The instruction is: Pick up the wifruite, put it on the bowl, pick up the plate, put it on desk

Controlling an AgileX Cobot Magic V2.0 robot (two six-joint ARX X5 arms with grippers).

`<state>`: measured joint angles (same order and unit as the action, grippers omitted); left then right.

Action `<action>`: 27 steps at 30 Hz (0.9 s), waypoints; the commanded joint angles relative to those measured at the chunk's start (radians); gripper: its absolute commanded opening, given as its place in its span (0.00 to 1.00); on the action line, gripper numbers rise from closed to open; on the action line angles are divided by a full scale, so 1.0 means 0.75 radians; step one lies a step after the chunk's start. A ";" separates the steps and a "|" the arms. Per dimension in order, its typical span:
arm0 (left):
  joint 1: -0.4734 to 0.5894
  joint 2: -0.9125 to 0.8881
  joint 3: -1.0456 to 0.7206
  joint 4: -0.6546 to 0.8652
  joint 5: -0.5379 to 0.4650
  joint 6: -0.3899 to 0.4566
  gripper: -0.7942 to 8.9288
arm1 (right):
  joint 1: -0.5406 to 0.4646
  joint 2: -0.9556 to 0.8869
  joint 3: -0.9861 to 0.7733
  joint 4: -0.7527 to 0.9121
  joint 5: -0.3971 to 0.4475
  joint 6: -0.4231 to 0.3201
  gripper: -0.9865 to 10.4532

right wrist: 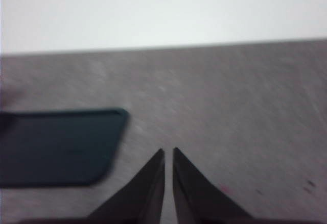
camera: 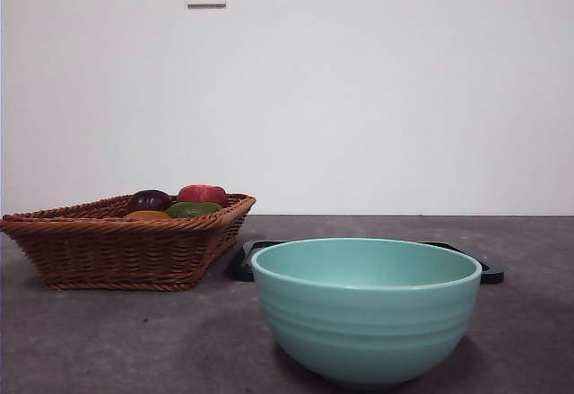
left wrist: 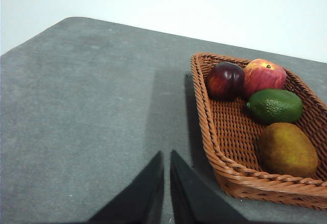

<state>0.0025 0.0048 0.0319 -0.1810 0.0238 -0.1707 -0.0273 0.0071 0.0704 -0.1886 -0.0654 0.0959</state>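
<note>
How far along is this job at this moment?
Nothing looks done yet. The wifruite lies in the wicker basket beside the green fruit, and the bowl shows nothing inside from the front view. The dark plate lies flat behind the bowl. Nothing is in hand: left gripper and right gripper are shut and empty. Both placements remain.

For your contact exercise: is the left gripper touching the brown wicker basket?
Apart. The left wrist view shows bare grey desk between the left gripper and the brown wicker basket.
</note>
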 commanded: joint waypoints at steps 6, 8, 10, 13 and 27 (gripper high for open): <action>0.003 -0.002 -0.027 -0.008 -0.003 0.001 0.10 | -0.002 -0.004 -0.080 0.082 0.088 -0.145 0.11; 0.003 -0.002 -0.027 -0.008 -0.003 0.001 0.10 | -0.002 -0.004 -0.080 0.081 0.088 -0.145 0.11; 0.003 -0.002 -0.027 -0.008 -0.003 0.001 0.10 | -0.002 -0.004 -0.080 0.068 0.088 -0.144 0.11; 0.003 -0.002 -0.027 -0.008 -0.003 0.001 0.10 | -0.002 -0.004 -0.080 0.051 0.089 -0.142 0.11; 0.003 -0.002 -0.027 -0.008 -0.003 0.001 0.10 | -0.002 -0.004 -0.079 0.052 0.089 -0.142 0.11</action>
<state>0.0029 0.0048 0.0319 -0.1810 0.0238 -0.1707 -0.0273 0.0071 0.0158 -0.1555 -0.0021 -0.0036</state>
